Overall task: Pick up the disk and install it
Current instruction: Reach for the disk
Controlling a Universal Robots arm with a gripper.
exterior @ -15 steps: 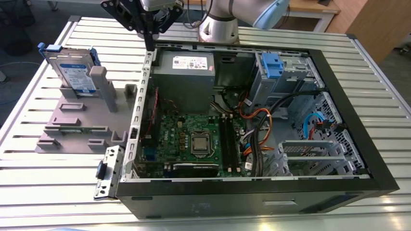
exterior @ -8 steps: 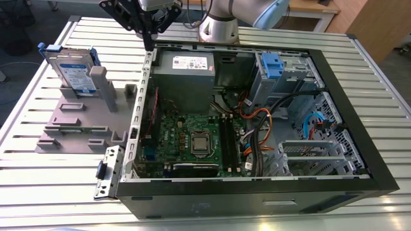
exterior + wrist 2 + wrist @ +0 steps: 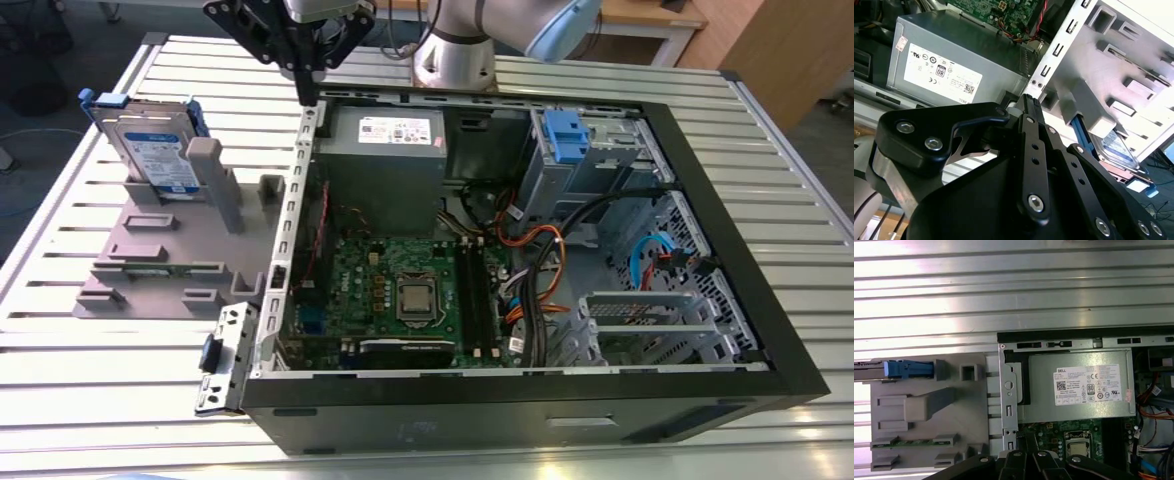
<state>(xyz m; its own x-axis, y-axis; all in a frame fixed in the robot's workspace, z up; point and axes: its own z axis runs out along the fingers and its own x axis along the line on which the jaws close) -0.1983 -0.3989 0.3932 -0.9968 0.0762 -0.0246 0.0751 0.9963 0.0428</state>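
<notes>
One desktop case (image 3: 534,425) lies open on its side across the bench (image 3: 120,400), with its black wall along the bench's near edge. Inside it, the motherboard (image 3: 387,280) comes first, then the grey power supply (image 3: 387,135) against the case's far wall. A drive cage (image 3: 607,150) with a blue latch (image 3: 567,135) sits in the case's far corner on the exterior view's right.

A grey holder fixture (image 3: 147,265) sits on the bench just beside the case, on the exterior view's left. At the fixture's far end the disk (image 3: 150,150) stands upright on edge in its blue bracket, towards the bench's far corner on that side. Nothing touches it.

The gripper (image 3: 310,98) hangs tip-down over the case's far edge, above the sheet-metal wall between fixture and power supply. Its fingers are drawn together with nothing between them. It is near the disk but apart from it.

Judgement: the step in hand is the approach for the pick, and installing has not begun. The pick calls for parted fingers brought over the disk's top edge, spanning its thin dimension and clear of the fixture's posts.
</notes>
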